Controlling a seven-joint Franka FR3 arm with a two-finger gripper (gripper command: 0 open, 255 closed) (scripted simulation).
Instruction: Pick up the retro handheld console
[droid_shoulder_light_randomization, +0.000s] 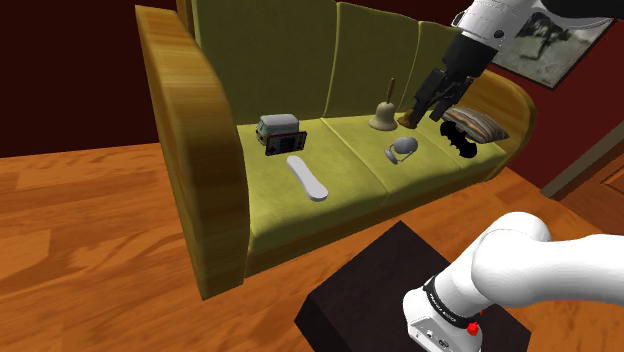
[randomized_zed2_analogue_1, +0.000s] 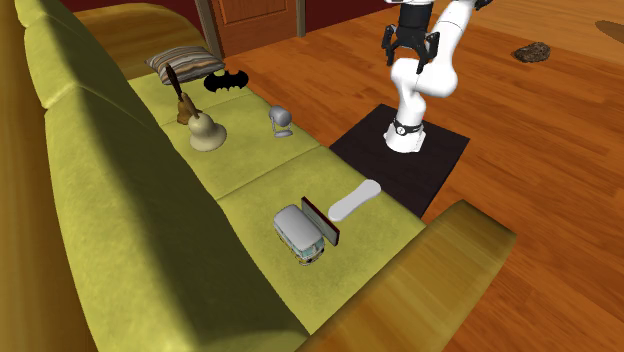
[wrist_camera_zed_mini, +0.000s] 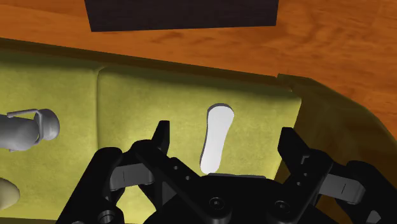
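Note:
The handheld console (droid_shoulder_light_randomization: 285, 142) (randomized_zed2_analogue_1: 322, 222) is a dark flat slab with a reddish edge. It stands on edge on the olive sofa's seat, leaning against a grey toy van (droid_shoulder_light_randomization: 280, 124) (randomized_zed2_analogue_1: 298, 235). A long white rounded bar (droid_shoulder_light_randomization: 307, 178) (randomized_zed2_analogue_1: 355, 200) (wrist_camera_zed_mini: 216, 137) lies just in front of it. My black gripper (droid_shoulder_light_randomization: 432, 108) (randomized_zed2_analogue_1: 410, 45) (wrist_camera_zed_mini: 226, 133) hangs open and empty, high in the air. In the shoulder view it is over the seat's right end, well away from the console. In the wrist view the white bar shows between its spread fingers, far below.
On the seat also sit a bell (droid_shoulder_light_randomization: 383, 116) (randomized_zed2_analogue_1: 205, 130), a small grey object (droid_shoulder_light_randomization: 402, 150) (randomized_zed2_analogue_1: 281, 120), a black bat shape (droid_shoulder_light_randomization: 462, 142) (randomized_zed2_analogue_1: 227, 81) and a striped cushion (droid_shoulder_light_randomization: 480, 125). A thick armrest (droid_shoulder_light_randomization: 195, 150) (randomized_zed2_analogue_1: 420, 280) rises beside the van. The black stand (droid_shoulder_light_randomization: 390, 290) faces the sofa.

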